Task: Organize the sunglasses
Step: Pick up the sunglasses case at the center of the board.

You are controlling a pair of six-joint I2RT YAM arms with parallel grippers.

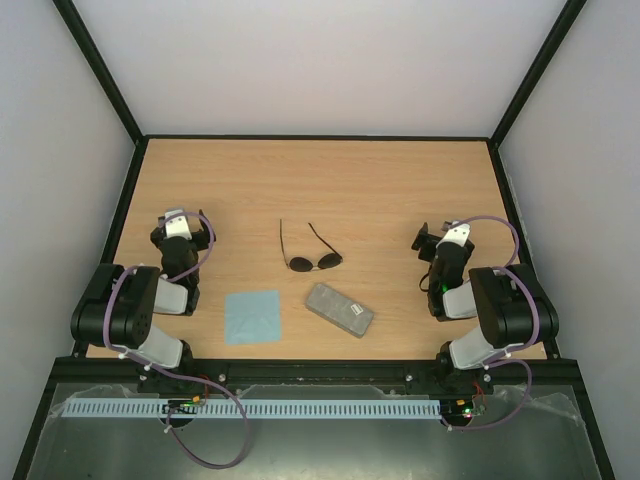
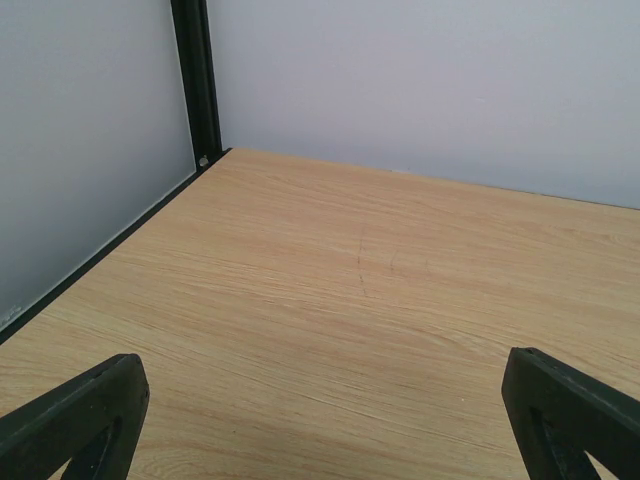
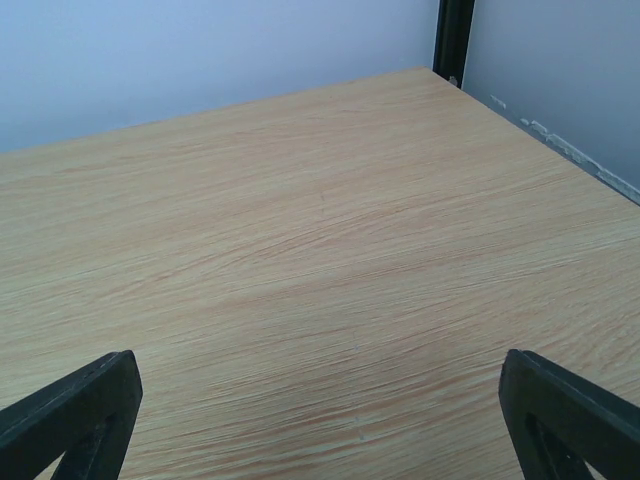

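Closest to the near edge of the bench [image 1: 330,180], a light blue cloth [image 1: 251,316] is being shown lying flat left of centre. A grey case [image 1: 340,309] is lying to its right, apart from it, with its long axis slanting toward the near right corner. Just beyond the case, near it but not touching, the sunglasses [image 1: 313,261] are being shown about mid-bench. The lenses are turned toward the near edge, the lens-to-lens line is running left edge to right edge, and the unfolded temples are pointing at the far edge. About level with them, the left gripper [image 1: 178,222] is being held near the left edge and the right gripper [image 1: 440,235] near the right edge. Both are being held wide apart with nothing between the fingers, and only bare wood is being shown in the wrist views. The sunglasses are thus lying inward of each claw, roughly midway, so neither arm is being judged clearly nearer. An inward sideways reach is being called for, with the fingers closing across the bridge or a temple. Broad open wood is being left toward the far edge and both far corners, while the case is crowding the near side.
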